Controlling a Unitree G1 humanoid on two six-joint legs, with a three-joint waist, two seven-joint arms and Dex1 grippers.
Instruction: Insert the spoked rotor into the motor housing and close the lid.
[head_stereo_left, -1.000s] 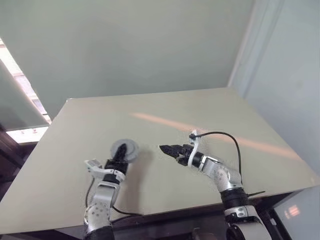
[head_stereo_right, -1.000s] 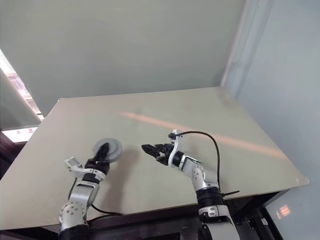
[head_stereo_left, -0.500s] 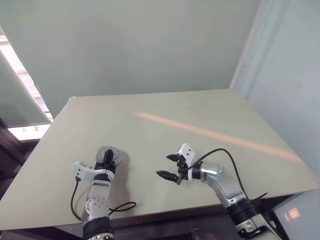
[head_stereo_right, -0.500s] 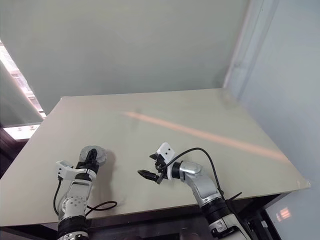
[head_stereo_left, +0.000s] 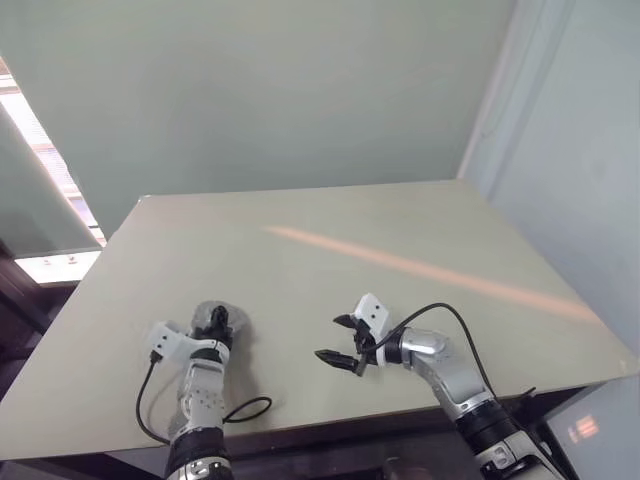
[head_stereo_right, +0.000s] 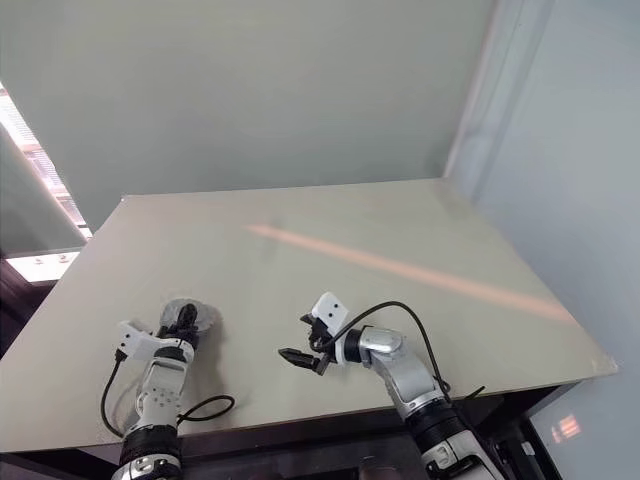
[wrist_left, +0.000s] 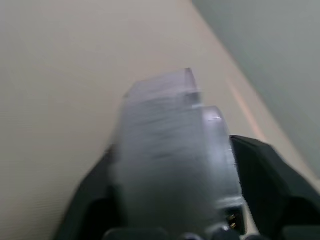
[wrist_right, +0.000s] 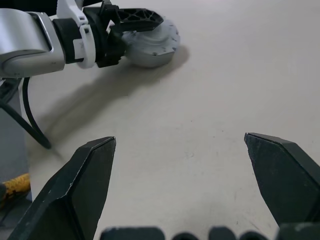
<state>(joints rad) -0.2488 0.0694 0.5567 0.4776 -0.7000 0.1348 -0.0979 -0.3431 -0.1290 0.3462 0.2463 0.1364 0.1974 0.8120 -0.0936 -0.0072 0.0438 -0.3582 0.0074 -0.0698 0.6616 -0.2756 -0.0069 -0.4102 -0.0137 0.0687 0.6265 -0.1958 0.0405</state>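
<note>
**A:** Left eye view first: what's on the surface?

**B:** Both arms reach over its near edge. The left claw is low at the near left, with a grey round thing right at its tip. The right claw is near the middle, pointing across toward the left one, well apart from it.

**A:** Can you name the grey thing from up there?

**B:** Hardly, it's just a pale blob. The right wrist view does better. It looks straight across at the left claw and shows a thick round grey disc raised off the surface, which I take for the lid. The left claw is around it, reaching over its top.

**A:** Gripping it?

**B:** Yes, it holds it up. The left wrist view has the disc as a smeared grey block rising from the middle of that claw.

**A:** And the right claw?

**B:** Spread wide, with nothing in it. Its own wrist view shows two black fingers far apart and only bare surface between them.

**A:** Copper coils, a spoked wheel?

**B:** I can't make out either.
</note>
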